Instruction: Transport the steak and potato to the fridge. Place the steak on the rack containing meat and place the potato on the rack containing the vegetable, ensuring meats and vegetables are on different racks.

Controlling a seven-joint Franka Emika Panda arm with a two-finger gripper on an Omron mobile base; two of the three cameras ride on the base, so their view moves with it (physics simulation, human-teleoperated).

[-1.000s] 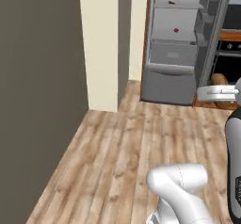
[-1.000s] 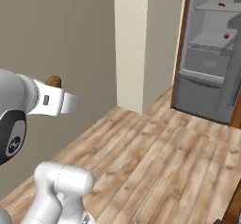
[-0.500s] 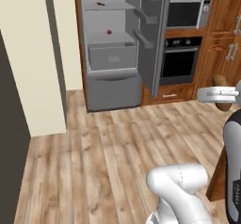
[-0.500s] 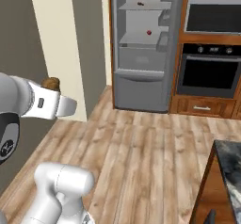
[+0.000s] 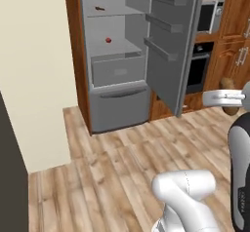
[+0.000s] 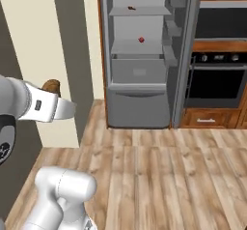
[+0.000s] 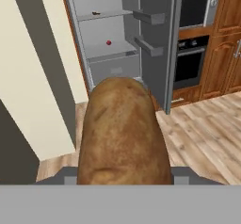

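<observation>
My gripper [image 5: 227, 97] is shut on the potato [image 7: 122, 133], a brown oval lump that rises large in the hand view. The potato [image 6: 50, 86] also peeks out beside the white hand in both base views. Ahead stands the grey fridge [image 5: 119, 104] with its door [image 7: 155, 44] swung open to the right. A small dark meat piece [image 5: 99, 8] lies on the higher shelf. One round red vegetable [image 5: 108, 40] sits on the shelf below it. The steak is out of view.
A black oven [image 6: 217, 79] and a microwave [image 7: 195, 9] sit in brown wood cabinets right of the fridge. A cream wall corner [image 5: 34, 80] juts out on the left. Wooden floor [image 6: 169, 176] stretches between me and the fridge.
The whole picture has shifted as the base turned and drove: the fridge has come from the right edge to the middle and looms closer. The potato stays in my gripper.
</observation>
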